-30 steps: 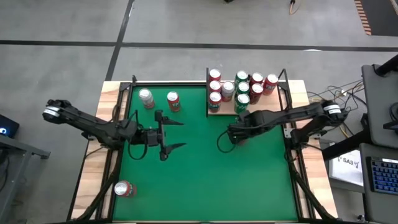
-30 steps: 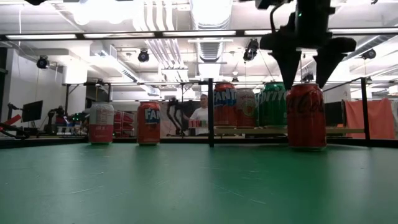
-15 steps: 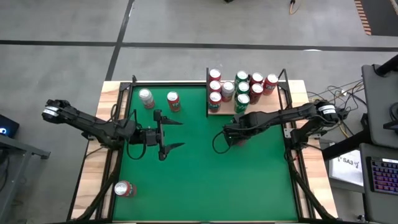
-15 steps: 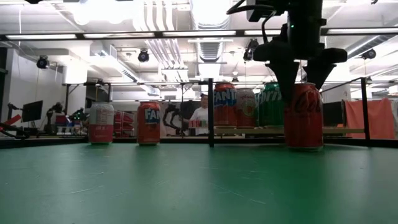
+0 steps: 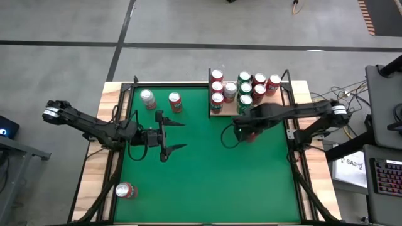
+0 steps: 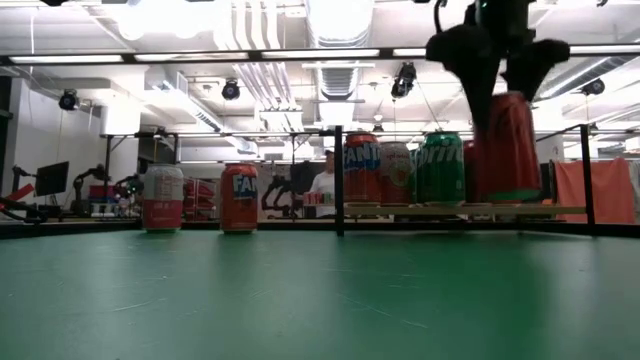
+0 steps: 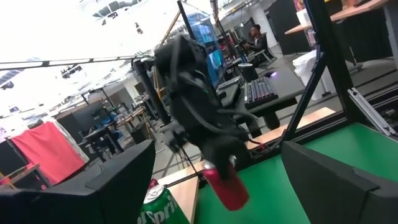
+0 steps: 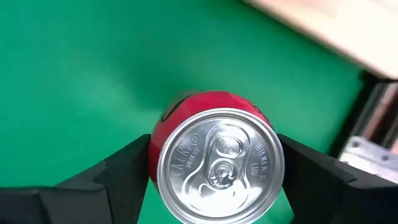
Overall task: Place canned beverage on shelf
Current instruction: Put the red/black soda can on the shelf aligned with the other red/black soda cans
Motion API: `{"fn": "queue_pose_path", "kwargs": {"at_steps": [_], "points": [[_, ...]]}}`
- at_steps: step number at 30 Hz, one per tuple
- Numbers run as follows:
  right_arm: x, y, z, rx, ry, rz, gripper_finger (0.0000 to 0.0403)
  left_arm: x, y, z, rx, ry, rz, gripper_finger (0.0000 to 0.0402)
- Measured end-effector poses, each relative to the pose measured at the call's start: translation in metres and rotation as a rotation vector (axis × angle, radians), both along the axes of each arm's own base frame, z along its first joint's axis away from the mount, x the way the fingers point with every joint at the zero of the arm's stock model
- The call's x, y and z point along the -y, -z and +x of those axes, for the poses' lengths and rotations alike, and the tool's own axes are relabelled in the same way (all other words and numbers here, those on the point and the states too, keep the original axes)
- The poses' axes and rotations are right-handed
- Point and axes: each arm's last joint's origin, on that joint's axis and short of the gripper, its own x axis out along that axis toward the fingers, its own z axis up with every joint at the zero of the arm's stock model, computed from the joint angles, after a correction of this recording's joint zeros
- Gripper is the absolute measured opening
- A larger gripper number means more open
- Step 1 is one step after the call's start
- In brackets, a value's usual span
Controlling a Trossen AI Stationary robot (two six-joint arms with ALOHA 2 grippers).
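Red can clenched in right claw, lifted clear of green surface, just short of shelf already crowded with cans. Left to do: carry over, set down, release. Left claw spread, idle, well apart.

I see the shelf at the table's far edge, cans crowded on it. Two cans stand left of it, one can stands at the near-left corner. My held can hangs just before the shelf.
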Motion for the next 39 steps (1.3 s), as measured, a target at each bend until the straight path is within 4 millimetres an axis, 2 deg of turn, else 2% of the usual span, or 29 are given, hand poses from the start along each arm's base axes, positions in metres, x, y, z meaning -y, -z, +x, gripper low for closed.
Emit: {"fn": "queue_pose_path", "kwargs": {"at_steps": [3,9,19,25,39], "points": [[0.014,-0.018,-0.009,0.053,0.009,-0.007,0.0287,0.000,0.000,0.000,0.001,0.003,-0.016,0.0333],[0.051,-0.032,-0.032,0.076,0.038,-0.027,0.0287,0.001,0.000,0.000,0.001,0.009,-0.037,0.0333],[0.100,-0.034,-0.052,0.041,0.040,-0.051,0.0287,0.001,0.000,0.000,0.002,0.012,-0.047,0.0333],[0.114,-0.024,-0.053,0.047,0.033,-0.061,0.0287,0.001,0.000,0.000,0.001,0.012,-0.047,0.0333],[0.125,0.000,-0.051,0.055,0.032,-0.073,0.0287,0.001,0.000,0.000,0.002,0.012,-0.046,0.0333]]}}
